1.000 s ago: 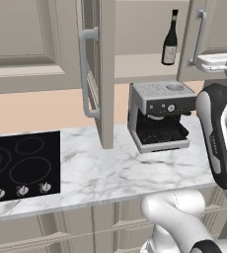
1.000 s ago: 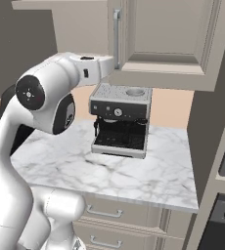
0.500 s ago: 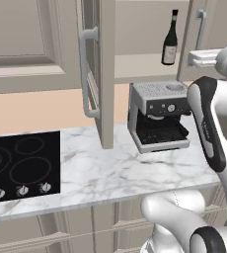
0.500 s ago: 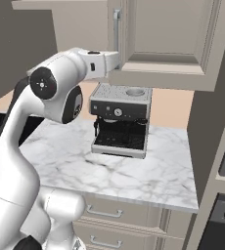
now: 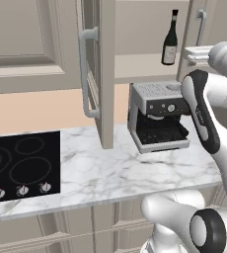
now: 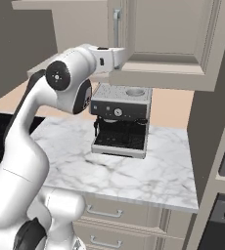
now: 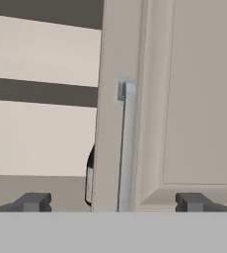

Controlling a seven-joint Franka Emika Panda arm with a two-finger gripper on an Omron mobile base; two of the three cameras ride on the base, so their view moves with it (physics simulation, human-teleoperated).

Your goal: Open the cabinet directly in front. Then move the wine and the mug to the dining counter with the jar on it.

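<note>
1. While the left door of the beige-grey panelled upper cabinet (image 5: 103, 69) stands swung out, the white arm has risen over the last second toward the right door.
2. Its end effector (image 7: 113, 201) now faces that door's long silver bar handle (image 7: 127, 148), fingers spread wide, gripping nothing.
3. Inside, the dark glass wine bottle with pale label (image 5: 170, 39) stands on the shelf.
4. Opening looks half done; no yellow mug can be made out, and nothing has been carried to the dining surface.
</note>
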